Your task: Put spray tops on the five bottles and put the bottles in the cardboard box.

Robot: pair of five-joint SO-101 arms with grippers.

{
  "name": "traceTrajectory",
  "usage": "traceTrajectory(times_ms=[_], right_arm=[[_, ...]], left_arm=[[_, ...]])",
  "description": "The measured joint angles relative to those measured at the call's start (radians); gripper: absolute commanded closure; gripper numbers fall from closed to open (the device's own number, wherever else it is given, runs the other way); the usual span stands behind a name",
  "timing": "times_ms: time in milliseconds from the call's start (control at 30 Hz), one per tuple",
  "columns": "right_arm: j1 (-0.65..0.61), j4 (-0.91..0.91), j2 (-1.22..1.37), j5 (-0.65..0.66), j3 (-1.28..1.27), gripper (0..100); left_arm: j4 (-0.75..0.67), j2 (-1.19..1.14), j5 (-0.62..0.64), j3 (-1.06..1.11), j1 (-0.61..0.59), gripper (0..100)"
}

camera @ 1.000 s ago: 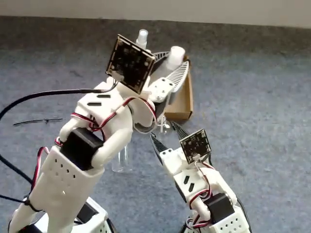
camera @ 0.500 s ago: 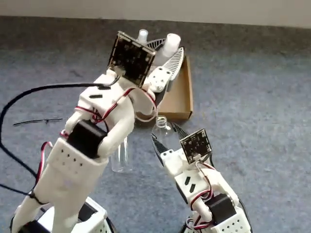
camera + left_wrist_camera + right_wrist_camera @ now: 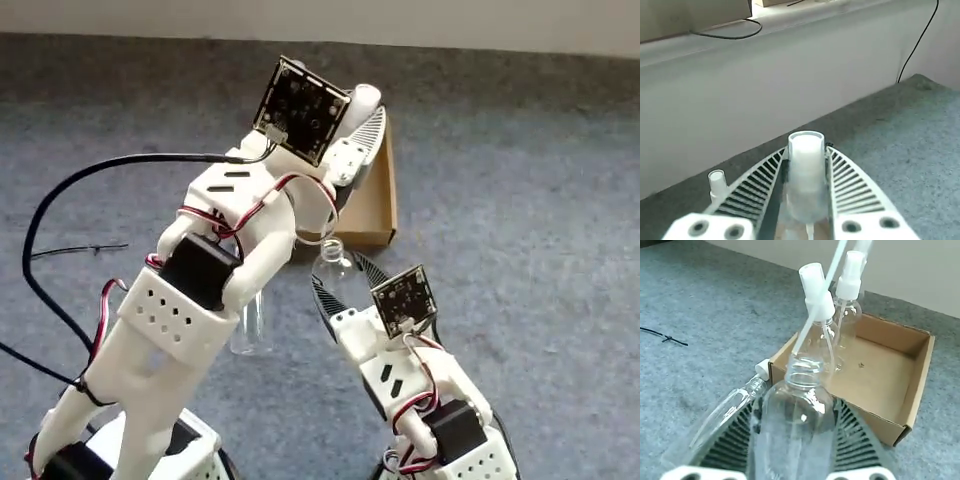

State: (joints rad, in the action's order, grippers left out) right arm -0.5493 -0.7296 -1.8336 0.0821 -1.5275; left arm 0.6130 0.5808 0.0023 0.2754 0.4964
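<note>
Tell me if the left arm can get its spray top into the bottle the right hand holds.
Probably yes. The left hand holds the spray top above the open bottle in the right hand; its dip tube ends just over the uncapped mouth, with nothing between.

No legible text (anywhere visible)

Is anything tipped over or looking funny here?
Yes. One clear bottle seems to lie on its side on the carpet, just outside the cardboard box, while the spray-topped bottles in the box stand upright.
</note>
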Motion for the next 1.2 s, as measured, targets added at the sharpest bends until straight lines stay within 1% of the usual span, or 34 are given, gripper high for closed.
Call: traceTrajectory(times_ms=[133, 267, 500, 667, 833, 1067, 1200], right_arm=[[0.0, 0.0, 0.0, 0.0, 0.0, 99.5], [0.0, 0.0, 0.0, 0.0, 0.0, 99.5], [0.0, 0.0, 0.0, 0.0, 0.0, 99.5], [0.0, 0.0, 0.0, 0.0, 0.0, 99.5], [0.0, 0.0, 0.0, 0.0, 0.0, 99.5], [0.002, 0.0, 0.0, 0.0, 0.0, 99.5], [0.002, 0.0, 0.0, 0.0, 0.0, 99.5]], left_arm=[[0.0, 0.0, 0.0, 0.0, 0.0, 99], [0.0, 0.0, 0.0, 0.0, 0.029, 99], [0.0, 0.0, 0.0, 0.0, 0.026, 99], [0.0, 0.0, 0.0, 0.0, 0.054, 99], [-0.048, 0.0, 0.0, 0.0, 0.054, 99], [-0.048, 0.0, 0.0, 0.0, 0.075, 99], [-0.003, 0.0, 0.0, 0.041, 0.071, 99]])
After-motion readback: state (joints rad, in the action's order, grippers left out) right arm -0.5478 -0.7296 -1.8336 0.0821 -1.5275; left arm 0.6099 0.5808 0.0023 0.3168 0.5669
